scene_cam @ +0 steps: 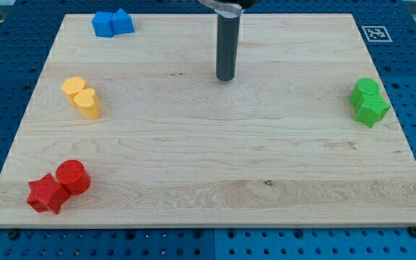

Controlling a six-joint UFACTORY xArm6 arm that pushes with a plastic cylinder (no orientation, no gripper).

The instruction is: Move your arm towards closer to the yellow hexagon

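The yellow hexagon (73, 87) sits at the view's left on the wooden board (215, 166), touching a yellow heart (87, 103) just below and right of it. My tip (226, 77) is the lower end of the dark rod, near the top middle of the board. It stands far to the right of the yellow hexagon, at about the same height in the view, touching no block.
Two blue blocks (112, 23) sit together at the top left. A red star (47, 193) and a red cylinder (73, 177) sit at the bottom left. A green cylinder (367, 89) and a green star (372, 109) sit at the right edge.
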